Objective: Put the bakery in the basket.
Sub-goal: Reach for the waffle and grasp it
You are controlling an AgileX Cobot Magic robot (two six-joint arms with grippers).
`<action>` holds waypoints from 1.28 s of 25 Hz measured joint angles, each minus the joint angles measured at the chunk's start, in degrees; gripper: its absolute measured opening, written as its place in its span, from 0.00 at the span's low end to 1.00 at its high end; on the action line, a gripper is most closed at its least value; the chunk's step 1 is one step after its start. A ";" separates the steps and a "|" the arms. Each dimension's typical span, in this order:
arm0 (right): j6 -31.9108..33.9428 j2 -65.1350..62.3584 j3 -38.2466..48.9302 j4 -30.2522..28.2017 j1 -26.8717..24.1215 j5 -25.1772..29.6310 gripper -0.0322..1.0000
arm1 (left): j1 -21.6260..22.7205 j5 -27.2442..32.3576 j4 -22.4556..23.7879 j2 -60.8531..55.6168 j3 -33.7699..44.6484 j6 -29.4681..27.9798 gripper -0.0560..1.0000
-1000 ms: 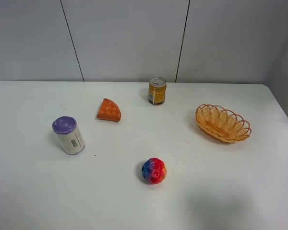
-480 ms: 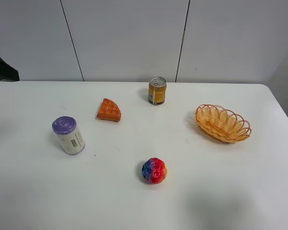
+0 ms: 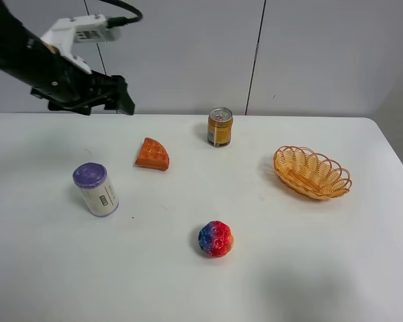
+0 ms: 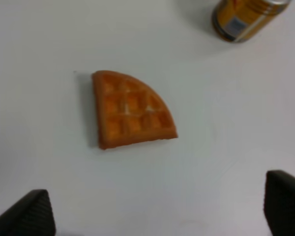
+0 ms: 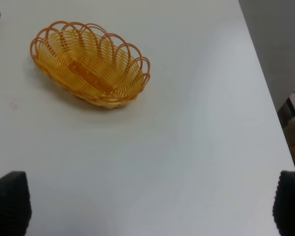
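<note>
Bakery, a single orange-brown waffle wedge, is lying flat on the white table, left of centre and towards the back. We are counting one of it, with nothing touching it. In the left wrist view we are seeing its grid top facing up, bare table all around it.

We are counting one basket, a golden oval of woven wicker, sitting well apart from the bakery on the right side of the table. The right wrist view is showing the basket holding nothing.

We are counting two cans. A gold can is standing near the back, between bakery and basket and nearer the bakery. A white can with a purple lid is standing in front of the bakery, to its left. One ball, red, blue and yellow, is resting near the front middle.

We are counting two grippers. The left gripper is hovering above the table behind and to the left of the bakery. Its wrist view is showing this gripper with fingers spread wide, holding nothing. The right gripper is showing only in its own wrist view, fingers likewise spread wide and holding nothing, above bare table near the basket.
</note>
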 joint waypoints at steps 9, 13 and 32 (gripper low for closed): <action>0.10 0.00 0.00 0.00 0.00 0.00 0.99 | -4.56 -0.08 2.51 17.47 -11.98 0.60 0.85; 0.10 0.00 0.00 0.00 0.00 0.00 0.99 | -4.56 -1.15 4.67 22.33 -14.64 0.60 0.83; 0.10 0.00 0.00 0.00 0.00 0.00 0.99 | -3.56 -3.39 5.72 34.93 -20.41 -1.87 0.83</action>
